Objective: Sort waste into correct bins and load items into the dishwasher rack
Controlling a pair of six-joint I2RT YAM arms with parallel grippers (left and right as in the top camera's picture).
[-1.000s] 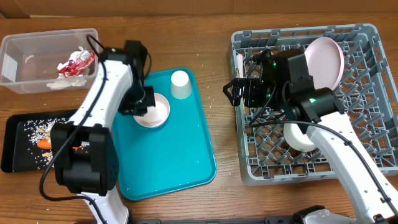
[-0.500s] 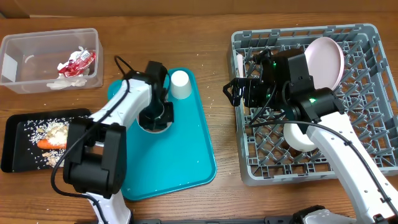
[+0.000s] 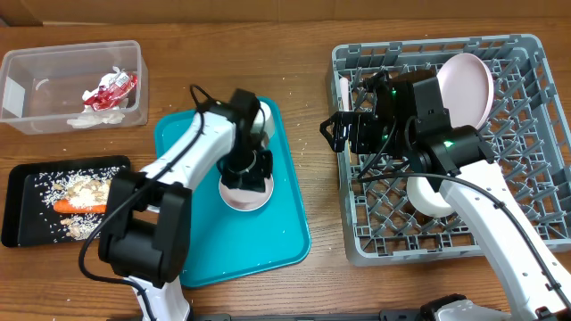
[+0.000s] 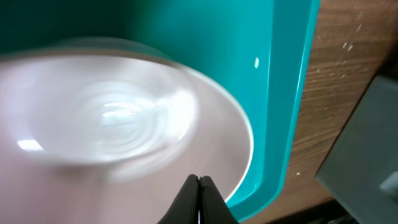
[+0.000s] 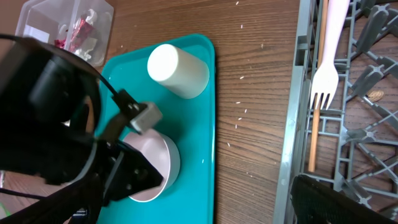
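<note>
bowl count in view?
2. One bowl on the teal tray at the left gripper; the other bowl in the dishwasher rack, partly under the right arm. Arms may hide more.

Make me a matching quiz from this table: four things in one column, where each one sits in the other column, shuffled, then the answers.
Things
1. orange carrot
2. small red shiny wrapper
3. cream plastic fork
4. small white cup

Places
A. on the teal plastic serving tray
B. in the grey-blue lattice dishwasher rack
C. in the shallow black rectangular tray
D. in the clear plastic rectangular tub

Pairs: 1-C, 2-D, 3-B, 4-A
</note>
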